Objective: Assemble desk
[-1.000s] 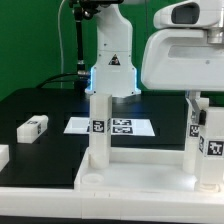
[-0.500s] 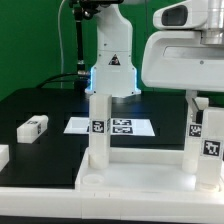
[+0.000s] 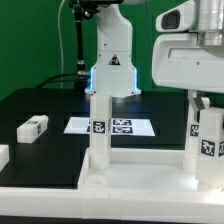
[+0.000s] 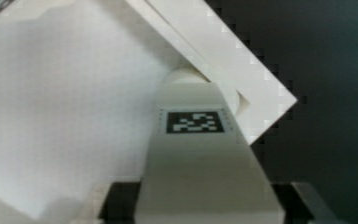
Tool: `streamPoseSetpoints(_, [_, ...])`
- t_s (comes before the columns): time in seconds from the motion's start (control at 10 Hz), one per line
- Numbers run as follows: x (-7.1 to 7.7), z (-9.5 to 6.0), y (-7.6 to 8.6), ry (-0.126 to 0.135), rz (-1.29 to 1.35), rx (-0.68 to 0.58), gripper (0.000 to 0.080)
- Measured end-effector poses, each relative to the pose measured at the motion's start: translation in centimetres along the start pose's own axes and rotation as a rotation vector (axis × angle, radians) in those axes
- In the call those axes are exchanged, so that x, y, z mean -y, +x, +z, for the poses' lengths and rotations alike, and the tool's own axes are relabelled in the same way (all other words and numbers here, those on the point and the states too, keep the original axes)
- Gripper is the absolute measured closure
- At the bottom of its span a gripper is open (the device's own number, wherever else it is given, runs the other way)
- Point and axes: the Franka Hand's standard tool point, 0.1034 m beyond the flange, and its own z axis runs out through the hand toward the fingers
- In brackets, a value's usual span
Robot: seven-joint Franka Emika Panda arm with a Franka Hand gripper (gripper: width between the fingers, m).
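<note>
Fingers (image 4: 126, 205) pinching white leg (image 4: 197, 165), black-and-white marker tag (image 4: 195, 122) on its face, tabletop (image 3: 140, 166) beneath

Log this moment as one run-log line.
gripper: shut on held leg | held leg: upright at tabletop corner | second leg: upright at another corner | spare leg: lying on table

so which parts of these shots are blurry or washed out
Exterior view: the gripper looms close and soft-edged, its white shell bright; the robot base glows blue. Wrist view: the leg fills the frame slightly blurred, tag readable; the white tabletop is washed out, nearly featureless.
</note>
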Motion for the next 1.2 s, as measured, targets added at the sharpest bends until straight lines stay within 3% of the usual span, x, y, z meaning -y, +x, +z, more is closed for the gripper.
streamPoseSetpoints(0.8, [0.18, 0.09, -0.13, 0.007, 0.646, 0.015, 0.0509])
streamPoseSetpoints(1.1, [0.17, 0.1, -0.12, 0.007, 0.601, 0.015, 0.0509])
streamPoseSetpoints(1.2, [0.13, 0.13, -0.17, 0.004, 0.562, 0.013, 0.0279])
